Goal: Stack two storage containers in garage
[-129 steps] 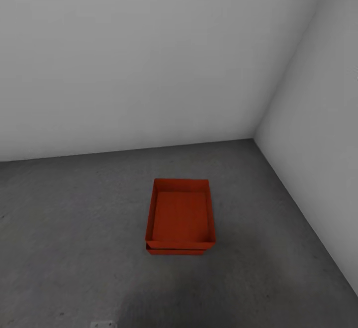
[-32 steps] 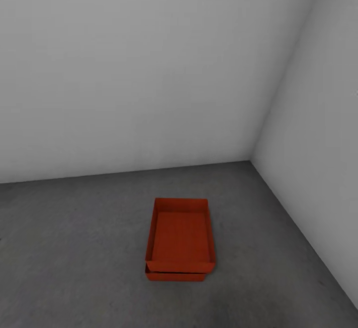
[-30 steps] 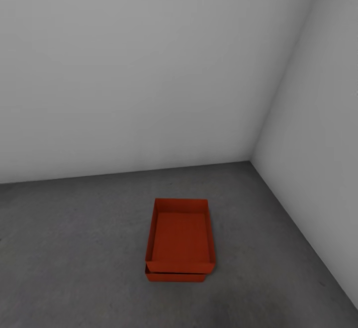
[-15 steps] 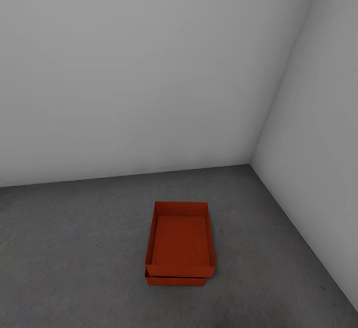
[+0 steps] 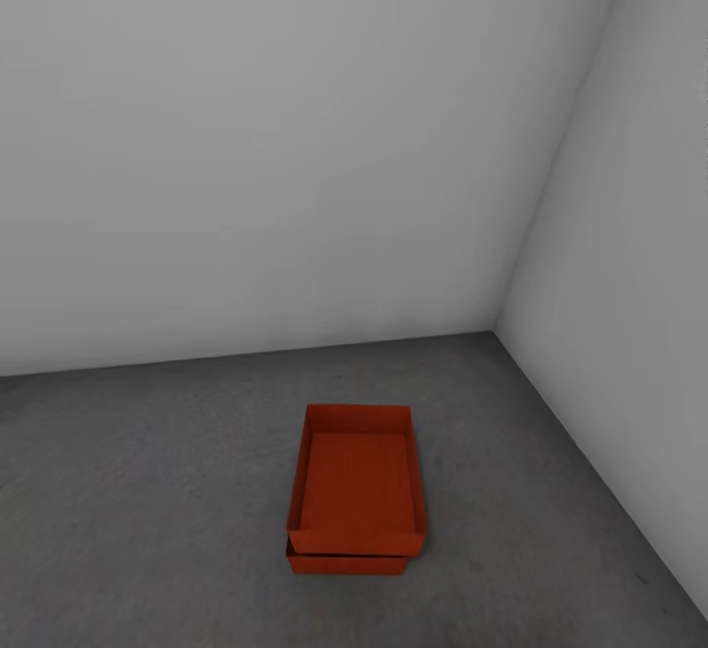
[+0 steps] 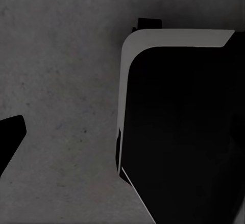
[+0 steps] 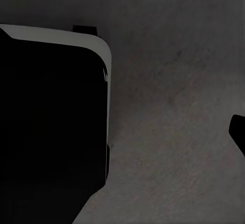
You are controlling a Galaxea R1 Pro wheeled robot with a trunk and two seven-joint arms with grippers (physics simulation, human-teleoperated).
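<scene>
We saw the two storage containers stacked, the upper container [image 5: 357, 481] resting on the lower container [image 5: 346, 563], both orange-red and open-topped, on the garage's dark grey floor [image 5: 147, 510] near the corner

Black body panel [image 6: 184, 132], pale-edged

You get soft, even light in the head view: the white walls [image 5: 295, 137] grade gently to grey toward the corner, with no glare. The floor [image 5: 147, 491] reads sharp, its mottling clear. The stacked containers [image 5: 356, 479] cast almost no shadow. Your wrist views are dimmer, the robot's dark body [image 6: 184, 132] nearly featureless black.
</scene>
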